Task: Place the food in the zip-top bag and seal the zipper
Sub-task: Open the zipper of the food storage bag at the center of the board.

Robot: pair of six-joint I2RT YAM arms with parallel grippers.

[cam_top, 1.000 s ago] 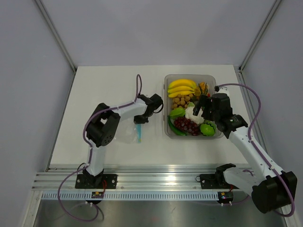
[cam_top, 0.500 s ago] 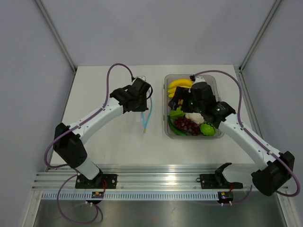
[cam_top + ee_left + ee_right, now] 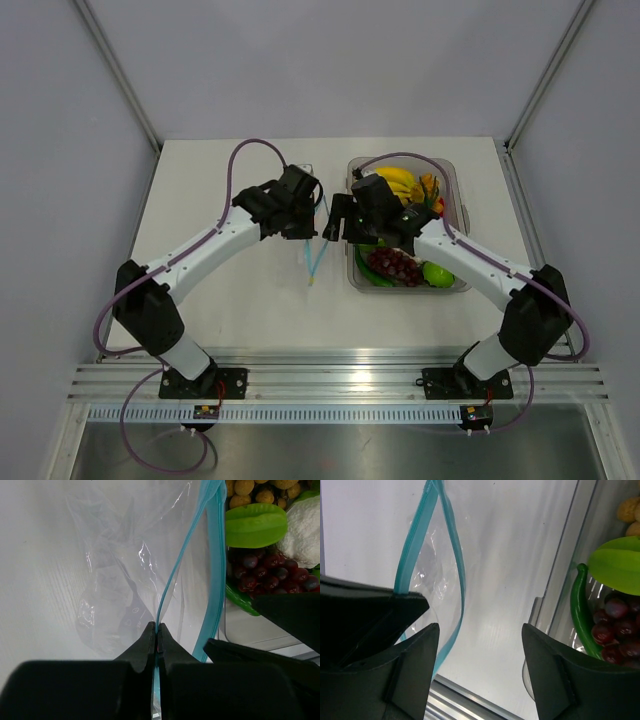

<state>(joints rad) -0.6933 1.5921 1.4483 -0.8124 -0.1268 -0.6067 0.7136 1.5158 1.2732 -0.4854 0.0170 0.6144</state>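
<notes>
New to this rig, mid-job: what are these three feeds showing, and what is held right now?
Two robot arms are bolted at the near edge of a table. The overhead picture looks down from behind them: left arm on the left, right arm on the right. The other two come from wrist cameras; the black shapes at the bottom are that arm's own jaws. On the table sits a clear tub of toy food, including bananas and grapes. The left jaws are pinched shut on the blue zipper of the clear zip-top bag. The right jaws stand open by the bag's mouth, gripping nothing.
</notes>
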